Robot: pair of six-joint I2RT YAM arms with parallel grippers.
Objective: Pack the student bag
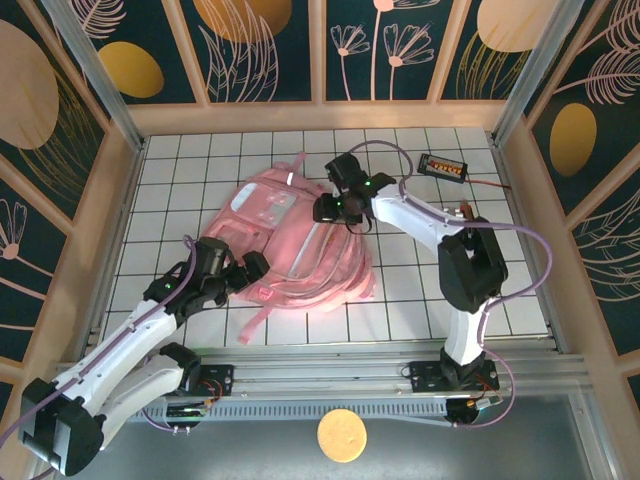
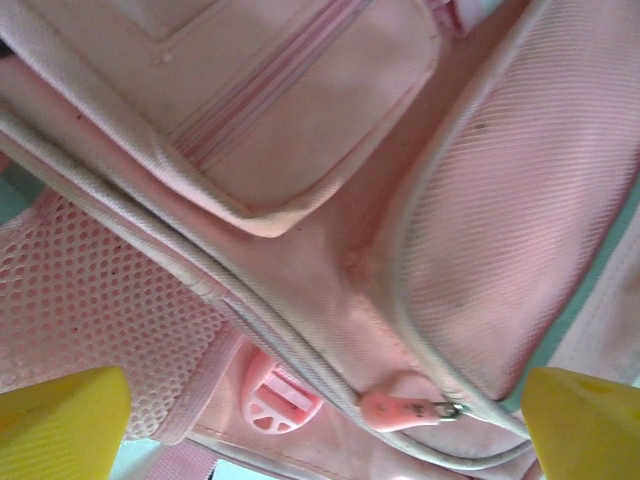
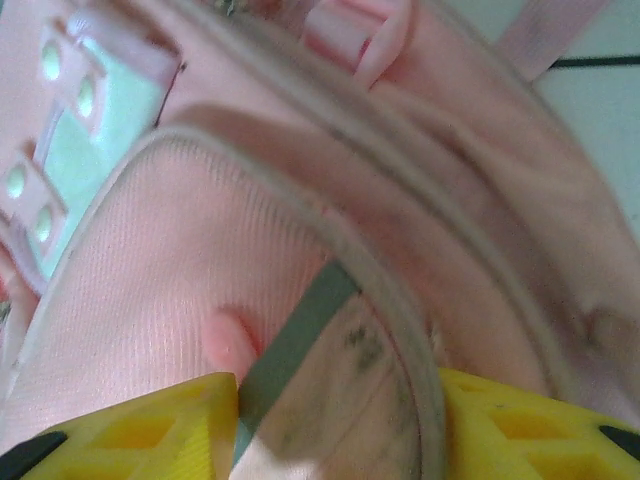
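– Pink woven fabric, soft and slumped: is that the student bag (image 1: 290,240)?
– Yes. It lies flat on the white tiled table (image 1: 420,290), left of centre, straps trailing toward the near edge.
– What does the left wrist view give of its surface?
– A ribbed weave, pale cord piping along the curved seams, and an open mesh side pocket (image 2: 90,310) full of small round holes. A smooth pink zip pull (image 2: 405,410) hangs at a seam, next to a round plastic buckle (image 2: 275,400).
– And the left gripper (image 1: 252,268)?
– At the bag's near-left edge, its blocky yellow fingers (image 2: 60,420) spread wide, nothing between them but the bag's surface below.
– The right gripper (image 1: 325,210)?
– At the bag's far right side. Its yellow fingers (image 3: 130,430) stand either side of a piped rim and a dull grey band (image 3: 300,330). They do not pinch that rim but only straddle it.
– Anything glossy?
– A translucent plastic panel (image 3: 100,120), greenish, crossed by pink tabs with round rivets.
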